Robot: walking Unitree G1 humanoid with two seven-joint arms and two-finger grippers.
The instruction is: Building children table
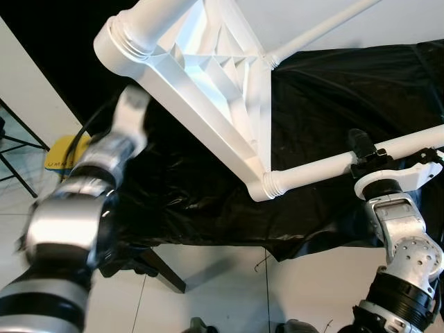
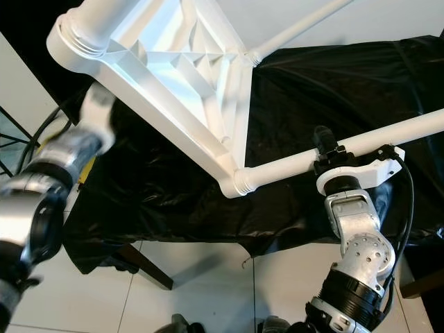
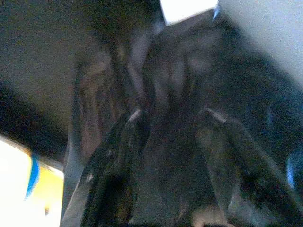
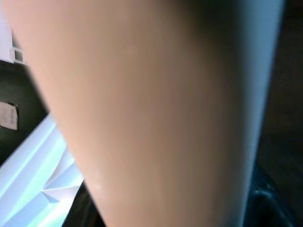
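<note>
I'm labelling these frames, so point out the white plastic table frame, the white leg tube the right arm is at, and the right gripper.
White plastic table frame [image 1: 208,76], left eye view, ribbed underside.
White leg tube [image 2: 291,165], right eye view, mid-shaft.
Right gripper [image 2: 325,147], right eye view, at the tube.

The table top [image 1: 208,76] lies tilted across the upper middle of the frame, on the sheet [image 1: 333,90] covering the counter. One table leg [image 1: 347,161] runs from its lower corner toward the right edge, another leg [image 1: 326,28] toward the upper right. The right pincer [image 1: 368,156] sits at the lower leg, right of centre. The left arm [image 1: 90,187] fills the lower left, with floor [image 1: 229,291] along the bottom.
</note>
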